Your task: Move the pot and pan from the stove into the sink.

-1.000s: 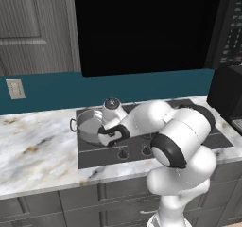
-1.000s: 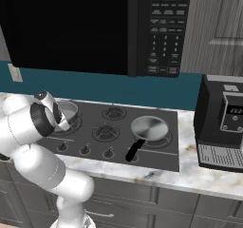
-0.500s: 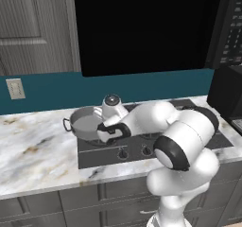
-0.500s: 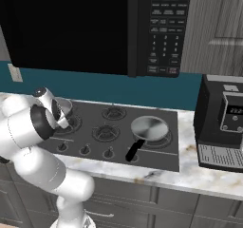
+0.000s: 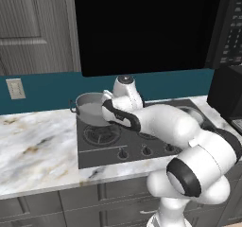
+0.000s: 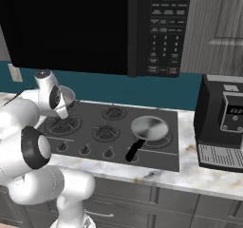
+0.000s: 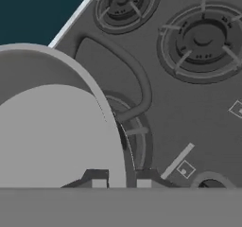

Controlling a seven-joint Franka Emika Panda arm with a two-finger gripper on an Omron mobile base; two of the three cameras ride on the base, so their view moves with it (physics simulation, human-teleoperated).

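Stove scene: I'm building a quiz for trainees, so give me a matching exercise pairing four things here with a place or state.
Things:
1. pot
2. pan
3. gripper
4. coffee machine

Places or states:
A. on the counter right of the stove
B. on the front right burner, black handle toward the knobs
C. in the air above the left side of the stove
D. shut on the pot's rim

Pairs: 1-C, 2-B, 3-D, 4-A

Evenly lit, soft rendered kitchen pictures with no glare. Faint shadows lie under the pot point(image 7: 52, 131) held over the stove point(image 7: 189, 108). The hand view looks slightly blurred and blocky.
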